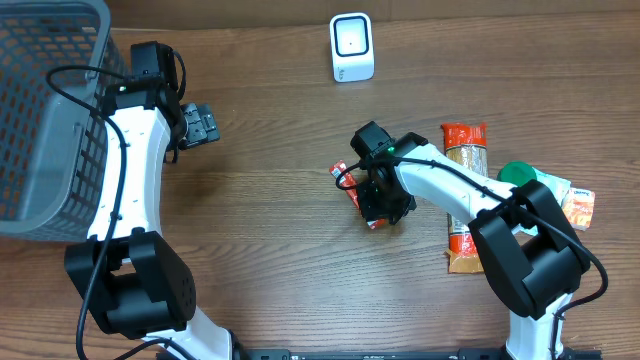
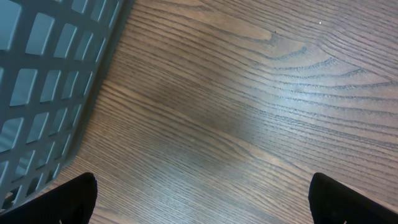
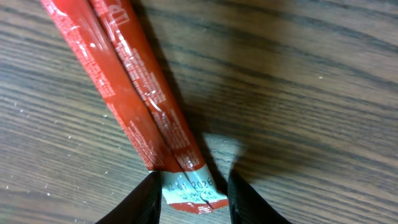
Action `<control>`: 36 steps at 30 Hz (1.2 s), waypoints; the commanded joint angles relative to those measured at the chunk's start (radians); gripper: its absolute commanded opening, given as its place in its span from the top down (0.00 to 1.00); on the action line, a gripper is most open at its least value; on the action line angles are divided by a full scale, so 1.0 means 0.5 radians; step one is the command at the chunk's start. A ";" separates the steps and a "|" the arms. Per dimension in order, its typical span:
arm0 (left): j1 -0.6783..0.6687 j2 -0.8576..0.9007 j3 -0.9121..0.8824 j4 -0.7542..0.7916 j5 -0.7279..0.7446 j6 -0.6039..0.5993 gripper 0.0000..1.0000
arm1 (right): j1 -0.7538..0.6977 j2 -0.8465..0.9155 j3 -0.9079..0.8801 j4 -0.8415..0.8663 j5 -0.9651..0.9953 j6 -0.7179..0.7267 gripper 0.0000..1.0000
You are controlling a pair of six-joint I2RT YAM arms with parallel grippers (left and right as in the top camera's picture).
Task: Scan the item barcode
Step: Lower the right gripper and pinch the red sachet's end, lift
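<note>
A slim red snack packet (image 3: 130, 87) lies flat on the wood table, its white date-stamped end between my right gripper's fingers (image 3: 140, 205). My right gripper (image 3: 193, 199) straddles that end, narrowly open: the left finger is against the packet and a thin gap shows at the right finger. From overhead the packet (image 1: 343, 176) pokes out from under the right gripper (image 1: 378, 205) at table centre. The white barcode scanner (image 1: 352, 47) stands at the back. My left gripper (image 1: 200, 125) hovers wide open over bare wood near the basket, holding nothing (image 2: 202, 199).
A grey mesh basket (image 1: 40, 110) fills the back left corner; its wall (image 2: 43, 81) is close to the left gripper. At the right lie an orange-red bag (image 1: 464, 190), a green-lidded item (image 1: 518, 175) and an orange packet (image 1: 578, 205).
</note>
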 commanded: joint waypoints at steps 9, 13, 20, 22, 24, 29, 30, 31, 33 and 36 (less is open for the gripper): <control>-0.013 -0.016 0.035 0.001 0.010 0.023 0.00 | 0.115 0.077 -0.011 0.001 0.169 0.020 0.87; -0.013 -0.016 0.035 0.001 0.010 0.023 0.00 | 0.182 0.077 -0.006 0.098 0.170 0.014 0.93; -0.013 -0.016 0.035 0.001 0.010 0.023 0.00 | 0.250 0.076 0.078 0.077 0.289 0.044 0.96; -0.013 -0.016 0.035 0.001 0.010 0.023 0.01 | 0.270 0.059 0.145 -0.002 0.412 0.073 0.96; -0.013 -0.016 0.035 0.001 0.010 0.023 0.00 | 0.294 0.021 0.202 -0.071 0.559 0.108 0.96; -0.013 -0.016 0.035 0.001 0.010 0.023 0.00 | 0.381 -0.191 0.278 -0.144 0.937 0.172 0.96; -0.013 -0.016 0.035 0.001 0.010 0.023 0.00 | 0.388 -0.226 0.279 -0.143 0.945 0.172 0.96; -0.013 -0.016 0.035 0.001 0.010 0.023 0.00 | 0.392 -0.282 0.279 -0.147 0.931 0.172 0.96; -0.013 -0.016 0.035 0.001 0.010 0.023 0.00 | 0.391 -0.327 0.279 -0.156 0.916 0.172 0.96; -0.013 -0.016 0.035 0.001 0.010 0.023 0.00 | 0.391 -0.357 0.279 -0.152 0.916 0.172 0.96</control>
